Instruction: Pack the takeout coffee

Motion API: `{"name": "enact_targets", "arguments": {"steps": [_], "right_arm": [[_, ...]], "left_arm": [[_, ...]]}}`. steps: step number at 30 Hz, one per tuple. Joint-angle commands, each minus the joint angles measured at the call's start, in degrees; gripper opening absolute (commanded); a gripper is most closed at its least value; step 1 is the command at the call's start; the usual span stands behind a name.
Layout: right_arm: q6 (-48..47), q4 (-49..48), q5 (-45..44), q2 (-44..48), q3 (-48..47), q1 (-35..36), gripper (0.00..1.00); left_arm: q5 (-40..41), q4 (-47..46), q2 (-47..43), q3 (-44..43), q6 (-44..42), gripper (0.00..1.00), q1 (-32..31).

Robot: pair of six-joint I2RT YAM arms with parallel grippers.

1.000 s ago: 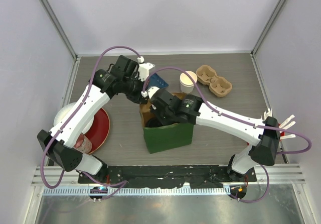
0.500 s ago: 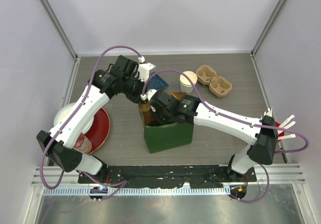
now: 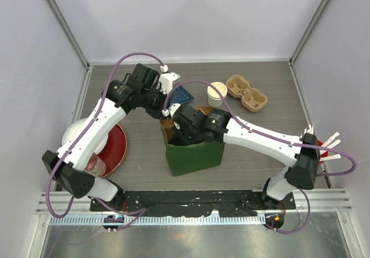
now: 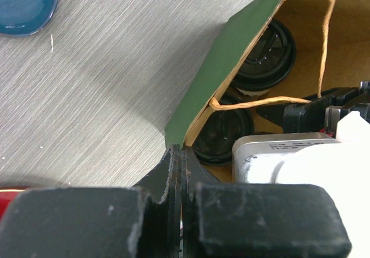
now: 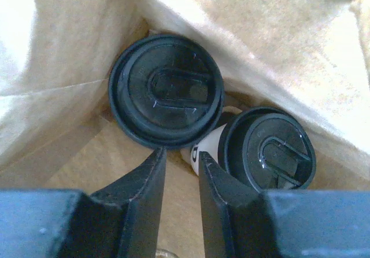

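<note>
I see the left gripper (image 4: 179,154) pressed together on the rim of the green paper bag (image 3: 193,157), which stands mid-desk, closer to the near edge. The right gripper (image 5: 180,161) hangs inside the bag, fingers slightly apart and holding nothing (narrow gap, bag floor shows through). Below it, upright on the bag floor, are the first lidded cup (image 5: 166,90) and the second lidded cup (image 5: 270,148), just beside each other.

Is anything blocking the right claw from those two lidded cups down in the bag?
Nothing visible. The right gripper hangs inside the green bag just above the two cups, while the left gripper pinches the bag's rim.
</note>
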State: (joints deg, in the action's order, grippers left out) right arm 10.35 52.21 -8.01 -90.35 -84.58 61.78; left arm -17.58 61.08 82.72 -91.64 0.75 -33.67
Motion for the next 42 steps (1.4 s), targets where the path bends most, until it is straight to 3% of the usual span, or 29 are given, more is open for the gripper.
{"name": "enact_targets", "arguments": {"steps": [1, 11, 22, 42], "right_arm": [[1.08, -4.04, -1.74, -0.80, -1.56, -0.78, 0.38], [0.11, -9.39, -1.48, 4.82, 1.17, -0.61, 0.65], [-0.68, -12.13, -2.80, 9.22, 2.13, -0.61, 0.78], [-1.21, -19.68, -0.87, 16.43, 4.42, -0.61, 0.79]], "left_arm": [[-10.45, -0.96, -2.47, -2.85, -0.49, 0.00, -4.30], [-9.93, 0.71, -2.39, -2.23, -3.39, 0.00, -5.00], [-9.40, 1.67, -2.21, -1.70, -5.15, 0.00, -5.70], [-8.61, 2.64, -1.95, -2.06, -6.73, 0.00, -6.67]]}}
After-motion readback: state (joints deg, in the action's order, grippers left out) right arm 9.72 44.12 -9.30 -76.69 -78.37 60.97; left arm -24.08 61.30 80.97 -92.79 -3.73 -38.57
